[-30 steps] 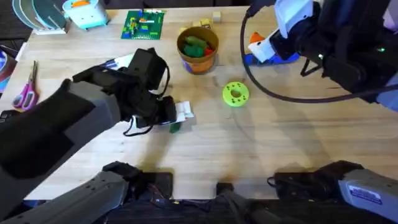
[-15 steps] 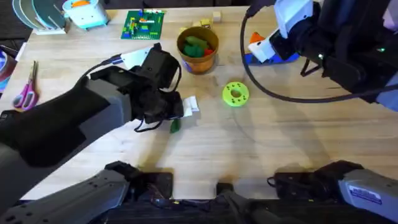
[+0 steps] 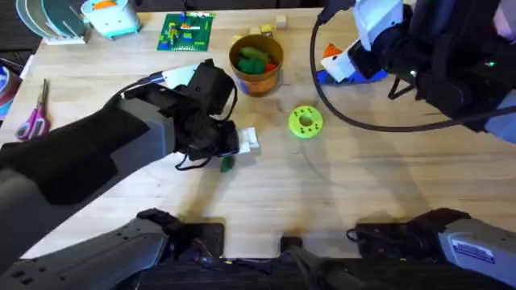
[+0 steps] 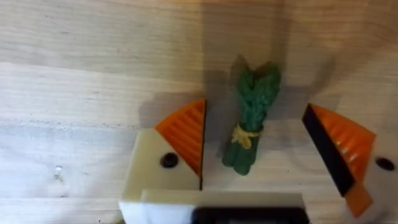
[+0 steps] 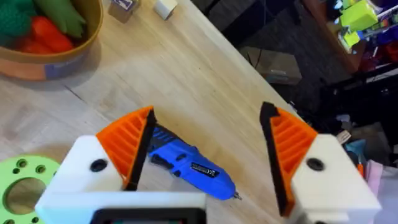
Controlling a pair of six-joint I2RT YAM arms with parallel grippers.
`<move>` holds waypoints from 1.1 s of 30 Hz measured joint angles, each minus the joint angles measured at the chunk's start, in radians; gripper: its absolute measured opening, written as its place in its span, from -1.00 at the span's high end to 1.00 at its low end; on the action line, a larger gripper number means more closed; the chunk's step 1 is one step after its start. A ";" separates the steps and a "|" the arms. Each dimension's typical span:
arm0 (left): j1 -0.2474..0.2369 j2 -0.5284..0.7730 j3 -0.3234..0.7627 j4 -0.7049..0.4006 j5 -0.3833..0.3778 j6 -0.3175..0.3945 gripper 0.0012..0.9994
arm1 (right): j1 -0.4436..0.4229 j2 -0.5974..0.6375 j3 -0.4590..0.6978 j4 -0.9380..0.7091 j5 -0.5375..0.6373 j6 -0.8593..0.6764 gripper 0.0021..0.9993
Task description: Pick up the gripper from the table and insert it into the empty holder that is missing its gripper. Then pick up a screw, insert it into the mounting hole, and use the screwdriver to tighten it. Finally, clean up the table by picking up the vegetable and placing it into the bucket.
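Toward the left of the wooden surface, the pink-handled scissors are lying near the edge. Just left of centre, the left hand is hanging low with its fingers spread wide, straddling the slim dark green toy vegetable, which is lying flat on the wood between the orange ribbed pads without touching either. Farther back, the round orange bucket with a tan rim is holding green and red toy food. Right of it, the lime green round disc is lying. At far right, the right hand is hovering open over the thick blue pen-shaped screwdriver, lying on the wood.
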 joint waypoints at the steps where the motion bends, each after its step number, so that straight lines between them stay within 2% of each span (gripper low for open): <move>1: 0.000 0.000 0.000 -0.003 -0.001 -0.001 -0.96 | 0.000 0.000 0.000 0.000 0.000 0.000 -0.99; 2: 0.000 0.000 0.001 -0.006 -0.003 -0.003 -0.85 | 0.000 0.000 0.000 0.000 0.000 0.000 -0.98; 4: 0.000 0.001 0.001 -0.009 -0.010 -0.010 -0.47 | 0.000 0.000 0.000 0.000 0.000 0.000 -0.99; 5: -0.001 0.004 0.001 -0.006 -0.011 -0.015 -0.15 | 0.000 0.000 0.000 0.000 0.000 0.000 -0.99; 7: -0.005 0.011 0.001 -0.005 -0.011 -0.022 0.35 | 0.000 0.000 0.000 0.000 0.000 0.000 -0.98; 9: -0.006 0.014 0.001 -0.004 -0.013 -0.029 0.71 | 0.000 0.000 0.000 0.000 0.000 0.000 -0.98; 11: -0.006 0.013 0.002 -0.004 -0.014 -0.034 0.95 | 0.000 0.000 0.000 0.000 0.000 0.000 -0.98; 19: -0.008 0.018 0.041 -0.027 0.007 -0.035 0.97 | 0.000 0.000 0.000 0.000 0.000 0.000 -0.99; 26: -0.008 0.030 0.299 -0.019 0.009 -0.017 0.98 | 0.000 0.000 0.000 0.000 0.000 0.000 -0.98; 29: -0.008 0.030 0.380 0.075 0.004 -0.014 0.98 | 0.000 0.000 0.000 0.000 0.000 0.000 -0.99; 31: -0.008 0.030 0.398 0.168 0.003 -0.017 0.98 | 0.000 0.000 0.000 0.000 0.000 0.000 -0.99; 33: -0.008 0.031 0.401 0.232 0.002 -0.050 0.98 | 0.000 0.000 0.000 0.000 0.000 0.000 -0.99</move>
